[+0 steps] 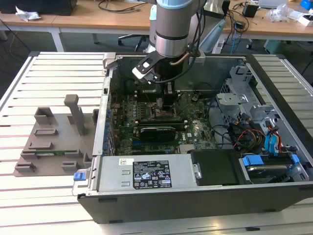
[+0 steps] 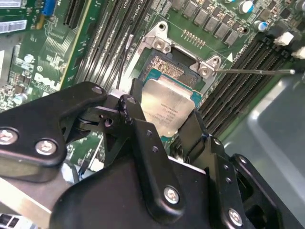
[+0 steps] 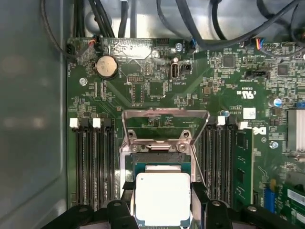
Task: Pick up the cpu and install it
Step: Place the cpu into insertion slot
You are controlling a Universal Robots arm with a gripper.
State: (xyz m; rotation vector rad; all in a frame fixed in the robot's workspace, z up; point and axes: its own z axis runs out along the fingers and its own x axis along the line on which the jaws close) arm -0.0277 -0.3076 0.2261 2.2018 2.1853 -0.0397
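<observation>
Clamping the small, flat, square cpu (image 3: 163, 200) with a silvery-grey metal top by two opposite edges, the black two-fingered gripper (image 3: 162, 190) held the chip directly over the dark, metal-framed square socket (image 3: 162, 143) in the first wrist view. Its black fingers (image 3: 127, 191) pressed against the chip's sides, one on each. The chip was not seated in the socket but just above it. The socket's silvery hinged cover plate (image 3: 164, 117) stood open. Rows of long black memory slots (image 3: 93, 162) ran on both sides of the socket, and a round silver coin battery (image 3: 106, 67) sat on the green motherboard (image 3: 157, 88) beyond it.

In the second wrist view the cpu (image 2: 174, 105) showed a greenish rim under its metal top, with the gripper (image 2: 164, 112) closed around it and a thin metal lever (image 2: 252, 71) sticking out beside the socket (image 2: 174, 69).

In the exterior view the grey robot arm (image 1: 171, 24) reached down into the open dark computer case (image 1: 195, 200), the gripper (image 1: 164, 100) low over the motherboard (image 1: 146, 132). The case lay on a pale slatted table (image 1: 49, 68), and a grey moulded fixture (image 1: 54, 137) rested toward the exterior view's left.
</observation>
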